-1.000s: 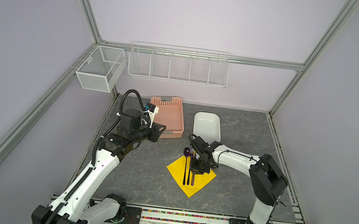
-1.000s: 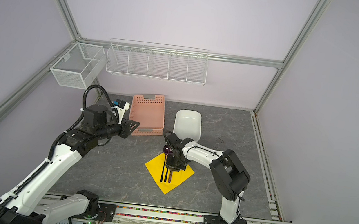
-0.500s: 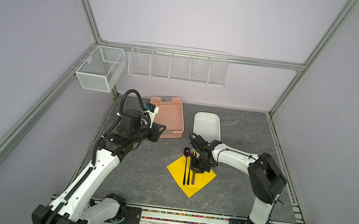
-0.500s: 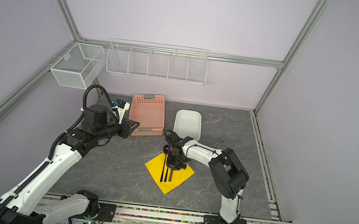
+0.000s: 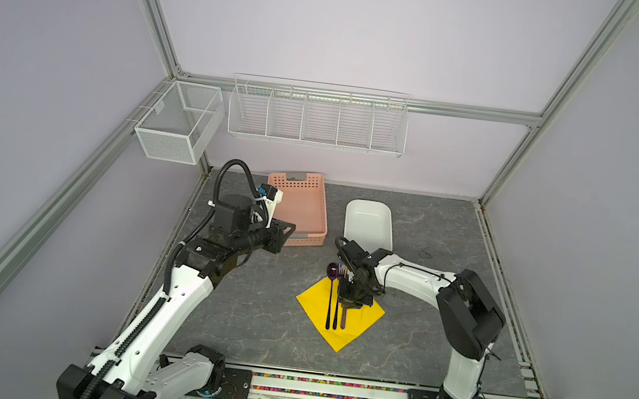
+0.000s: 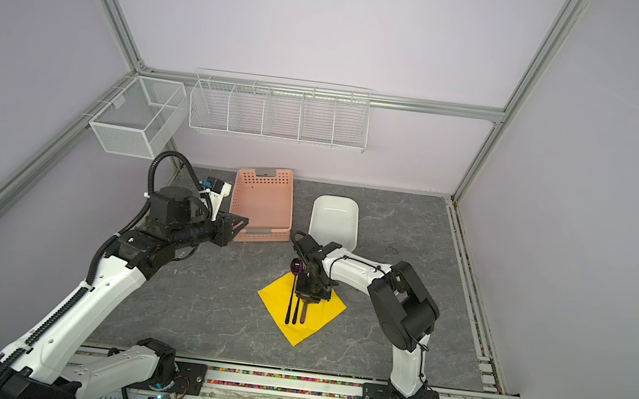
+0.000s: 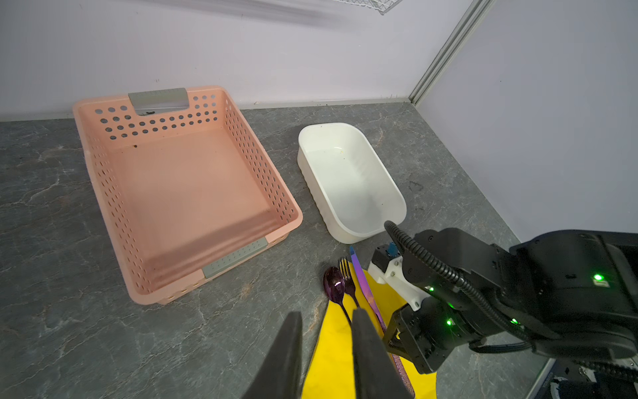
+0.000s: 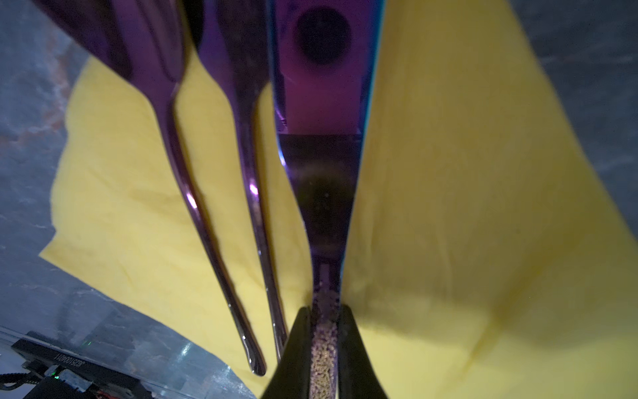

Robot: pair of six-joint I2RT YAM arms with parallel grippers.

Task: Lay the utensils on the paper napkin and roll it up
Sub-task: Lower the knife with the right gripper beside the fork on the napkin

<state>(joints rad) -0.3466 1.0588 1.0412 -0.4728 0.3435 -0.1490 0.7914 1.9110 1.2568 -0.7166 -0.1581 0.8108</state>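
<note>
Right pincer (image 8: 324,311) stays clamped on the knife (image 8: 321,86), spoon (image 8: 152,69) and fork (image 8: 238,69) just beside it; left pincer (image 7: 327,316) stays open.

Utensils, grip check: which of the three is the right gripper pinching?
The flat, wide-bladed knife: right gripper clamps its handle; spoon and fork lie free.

The grey marbled tabletop (image 5: 252,317) carries three items directly: a pink perforated basket (image 5: 322,209) at the rear, a white oblong tub (image 5: 369,224) beside it and apart, and the paper napkin (image 5: 365,313) nearer the front, lying flat. The utensils (image 5: 335,311) lie on the napkin, their heads past its rear corner.
</note>
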